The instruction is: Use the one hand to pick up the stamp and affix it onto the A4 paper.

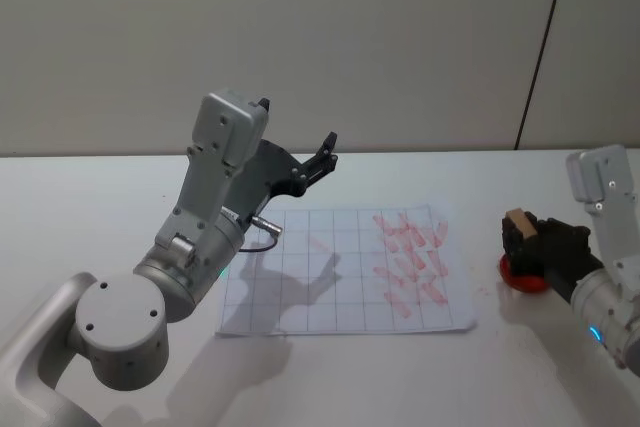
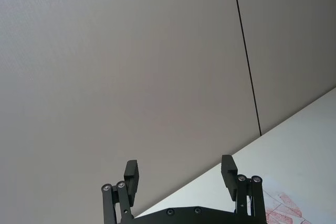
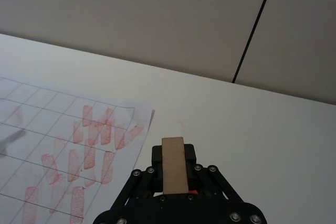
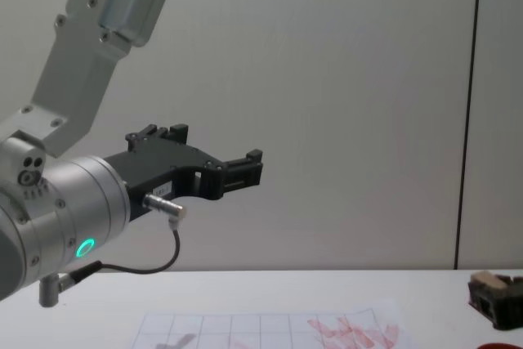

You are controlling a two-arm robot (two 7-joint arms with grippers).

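Your right gripper [image 1: 530, 243], at the head view's right edge, clamps the small light-brown wooden stamp [image 1: 517, 224] upright over a round red ink pad [image 1: 520, 277] on the white counter [image 1: 90, 217], likely loading ink for the grid-printed white A4 paper [image 1: 345, 267], while your left gripper [image 1: 322, 159] hangs raised, spread wide and empty.

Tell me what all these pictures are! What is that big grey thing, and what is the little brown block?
It is a robot with two arms, and four cameras took these pictures at the same moment. One camera sits on its head and looks down at a white table. One sits on its chest and looks across the table. One rides on each wrist.

On the table lies the A4 paper, a white sheet with a grid and lots of red ink marks. The brown block is the stamp. The right gripper holds it between its jaws, beside the paper, just above a red round thing that may be an ink pad.

The left gripper is up in the air above the paper, jaws open, holding nothing.
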